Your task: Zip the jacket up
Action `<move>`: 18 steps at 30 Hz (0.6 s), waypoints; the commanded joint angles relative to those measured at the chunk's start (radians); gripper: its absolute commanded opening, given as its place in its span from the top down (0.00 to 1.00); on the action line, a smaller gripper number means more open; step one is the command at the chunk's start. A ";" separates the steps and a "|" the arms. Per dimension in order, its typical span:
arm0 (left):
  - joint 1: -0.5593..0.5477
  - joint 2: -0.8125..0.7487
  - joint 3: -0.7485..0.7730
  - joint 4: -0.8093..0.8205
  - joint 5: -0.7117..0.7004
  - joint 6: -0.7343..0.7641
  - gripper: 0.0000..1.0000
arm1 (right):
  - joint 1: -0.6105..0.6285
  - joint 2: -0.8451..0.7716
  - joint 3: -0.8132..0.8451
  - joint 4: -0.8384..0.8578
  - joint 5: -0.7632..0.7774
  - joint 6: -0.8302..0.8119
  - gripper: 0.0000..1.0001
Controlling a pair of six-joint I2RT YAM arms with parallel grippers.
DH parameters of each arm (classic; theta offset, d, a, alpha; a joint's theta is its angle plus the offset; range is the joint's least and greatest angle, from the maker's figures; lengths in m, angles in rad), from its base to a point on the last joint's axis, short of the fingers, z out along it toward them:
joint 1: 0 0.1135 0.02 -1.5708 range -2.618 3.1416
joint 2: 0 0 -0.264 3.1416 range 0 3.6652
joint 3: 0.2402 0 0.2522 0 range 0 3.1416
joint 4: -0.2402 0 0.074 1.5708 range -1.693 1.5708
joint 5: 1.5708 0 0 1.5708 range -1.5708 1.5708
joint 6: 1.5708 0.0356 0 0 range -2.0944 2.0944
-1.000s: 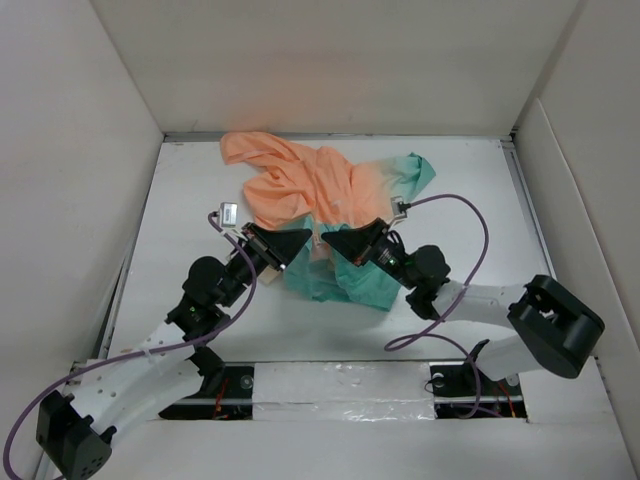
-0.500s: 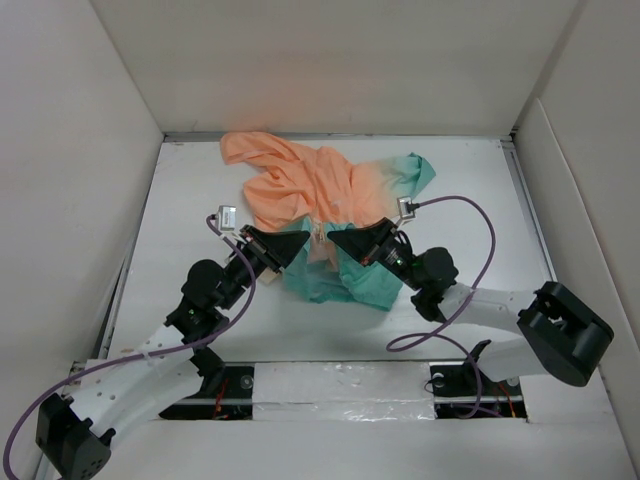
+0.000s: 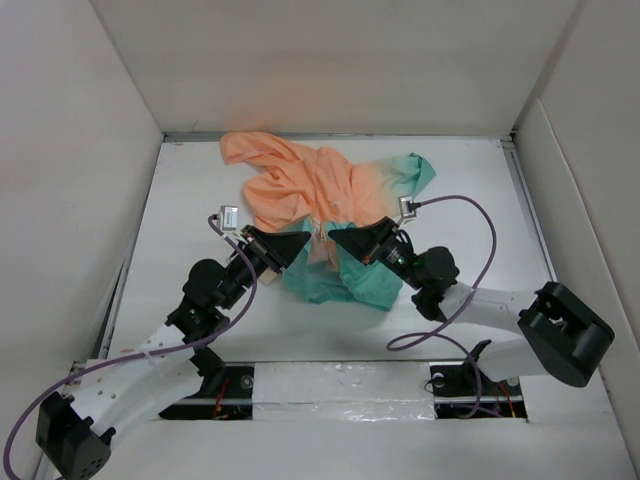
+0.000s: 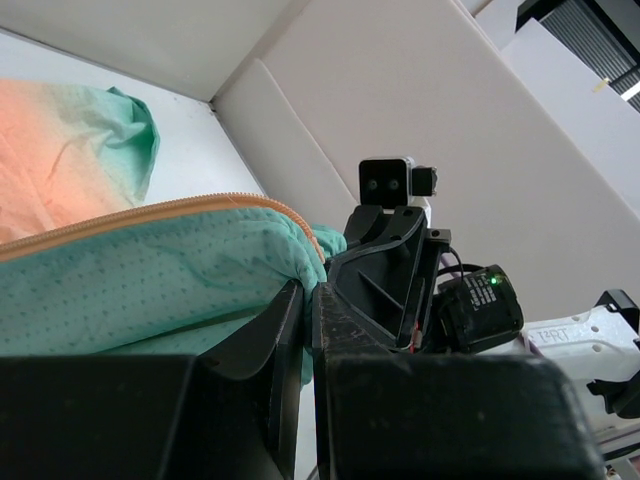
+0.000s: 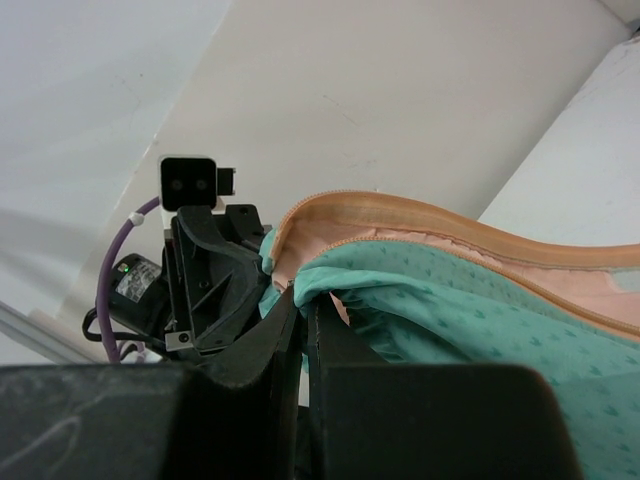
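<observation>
Sagging thin, dotted-weave jacket (image 3: 320, 190)

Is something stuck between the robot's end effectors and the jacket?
No, nothing visible is in the way. The left end effector and the right end effector both pinch the jacket at its teal front edges, right beside the orange zipper line.
</observation>
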 commanded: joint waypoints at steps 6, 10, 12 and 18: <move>-0.005 0.004 -0.016 0.069 0.014 0.025 1.00 | -0.006 -0.034 0.038 0.248 0.000 -0.017 1.00; -0.005 0.009 -0.017 0.073 0.020 0.022 1.00 | -0.006 -0.030 0.047 0.241 0.003 -0.019 1.00; -0.005 0.012 -0.019 0.079 0.023 0.023 1.00 | -0.006 -0.026 0.047 0.250 0.004 -0.019 1.00; -0.005 0.016 -0.025 0.087 0.030 0.020 1.00 | -0.006 -0.020 0.056 0.248 0.003 -0.019 1.00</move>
